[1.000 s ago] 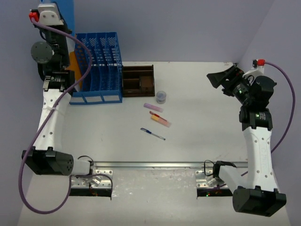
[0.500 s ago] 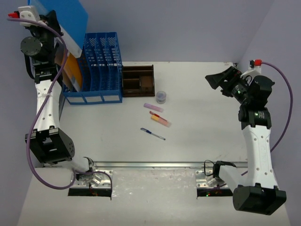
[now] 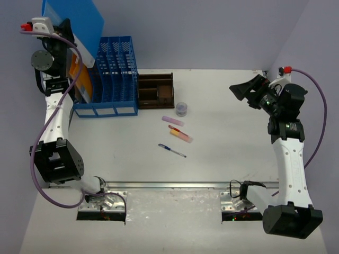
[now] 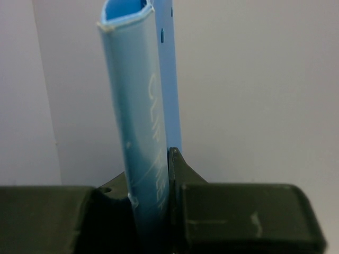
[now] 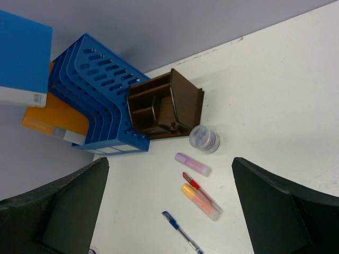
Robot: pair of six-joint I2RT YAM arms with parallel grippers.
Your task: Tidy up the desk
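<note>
The off-white desk (image 3: 228,143) carries loose items in the middle: a blue pen (image 3: 172,151), an orange highlighter (image 3: 181,136), a red pen (image 3: 174,127), a pink highlighter (image 3: 172,120) and a small clear jar (image 3: 181,109). My left gripper (image 3: 62,33) is raised at the back left, shut on a blue folder (image 3: 79,21) tilted above the blue file rack (image 3: 108,74). In the left wrist view the folder (image 4: 140,132) stands upright between the jaws of the gripper (image 4: 159,180). My right gripper (image 3: 244,90) is open and empty, high over the desk's right side. Its view looks between the open fingers (image 5: 170,161).
An orange folder (image 3: 79,79) stands in the rack's leftmost slot. A dark-brown wooden tray (image 3: 155,90) sits right of the rack. A silver rail (image 3: 175,186) runs along the near edge. The right wrist view shows the rack (image 5: 95,100), tray (image 5: 164,108), jar (image 5: 204,139) and pens (image 5: 180,232).
My left arm has swung and lowered, and the blue folder has shifted right and now tilts over the rack's left end. My right gripper has drifted slightly left.
</note>
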